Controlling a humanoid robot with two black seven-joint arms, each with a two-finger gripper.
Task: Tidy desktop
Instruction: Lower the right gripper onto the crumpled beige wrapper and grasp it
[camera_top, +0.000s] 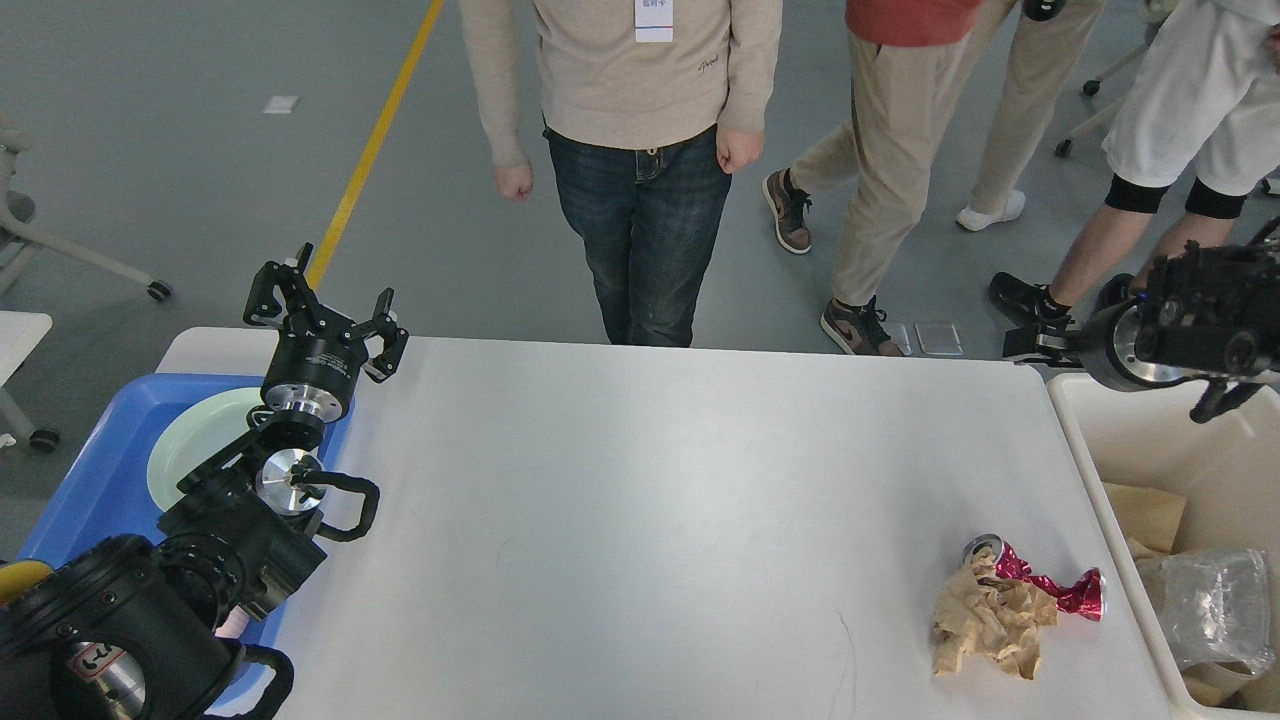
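Most of the white surface (650, 500) is lying open from left to right. Only a crumpled brown paper (985, 625) and a crushed red can (1055, 590), touching each other, are blocking the near right corner.

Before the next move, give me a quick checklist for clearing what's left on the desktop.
1. Litter left on the desktop: not ok. A crumpled brown paper and a crushed red can lie touching near the right edge.
2. White bin within reach beside the desktop's right edge: ok; it already holds a plastic wrapper.
3. Left gripper free: ok, jaws open and empty, above the blue tray.
4. Right gripper free: ok, empty, though cannot tell if the jaws are open; seen edge-on over the desktop's far right corner.
5. Bystanders clear of the desktop: ok, though the person in jeans stands right at its far edge.
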